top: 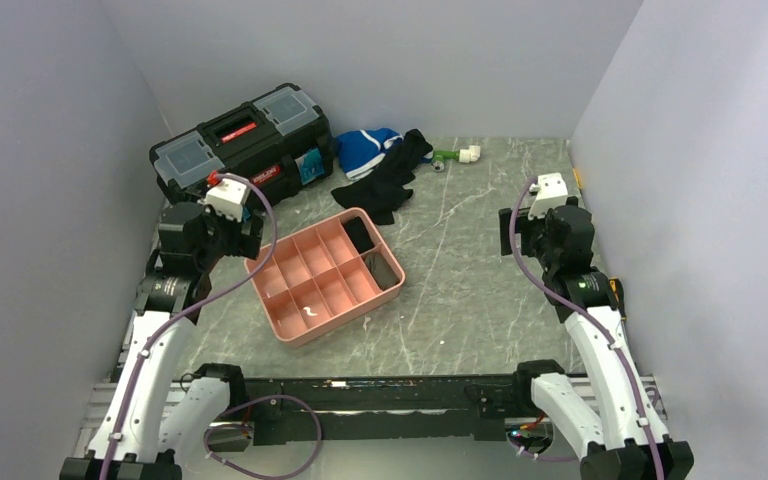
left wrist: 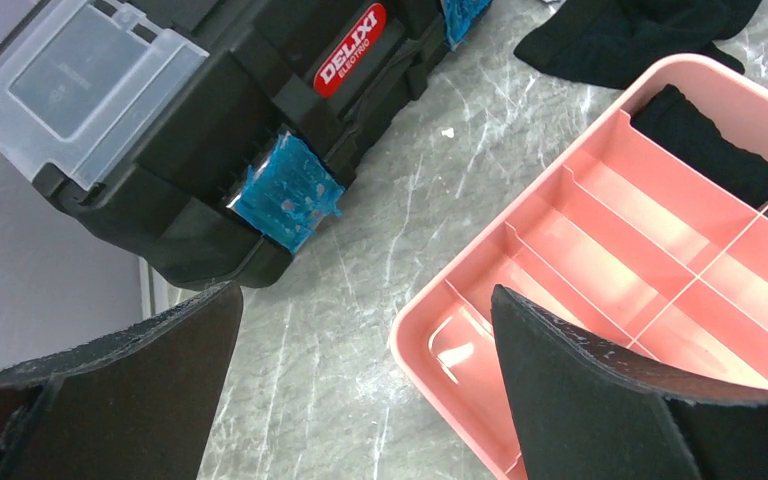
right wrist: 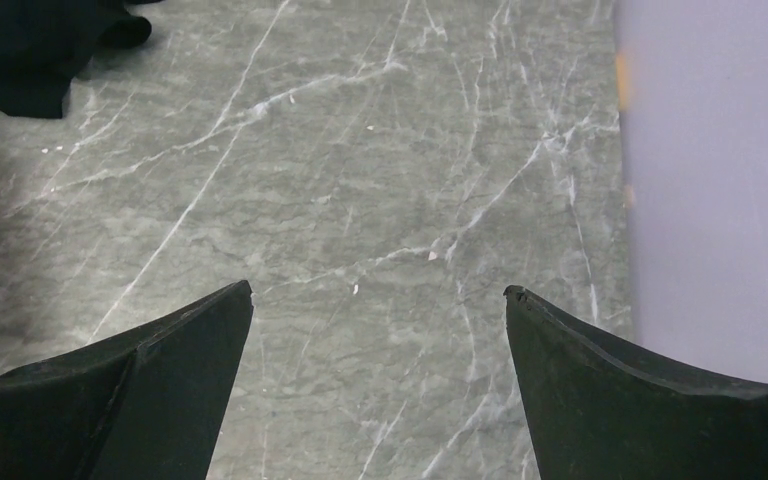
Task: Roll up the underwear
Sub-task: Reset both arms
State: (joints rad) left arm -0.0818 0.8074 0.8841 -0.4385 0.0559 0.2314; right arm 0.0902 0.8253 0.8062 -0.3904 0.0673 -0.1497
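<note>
While the left gripper [left wrist: 365,295] and right gripper [right wrist: 379,290] hang spread and empty, the soft, light, dark grey-brown fabric underwear [top: 385,271] sits in the pink plastic divided tray's [top: 295,285] right-corner compartment, probably best grasped by its firmer waistband edge.

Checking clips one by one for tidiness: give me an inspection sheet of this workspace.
Surface: grey marbled table, a few white specks.
Job's things: dark roll in a right-hand compartment of the pink tray, possibly the underwear; too small to tell.
Clutter: black roll in the next compartment; white scrap in the tray; toolbox, blue-white garment, black garment and green-white item at the back.
Grippers: left gripper open, empty, between toolbox and tray; right gripper open, empty, over bare table.
Cables: purple cable along each arm, none on the tray.
Surroundings: plain walls on three sides.
</note>
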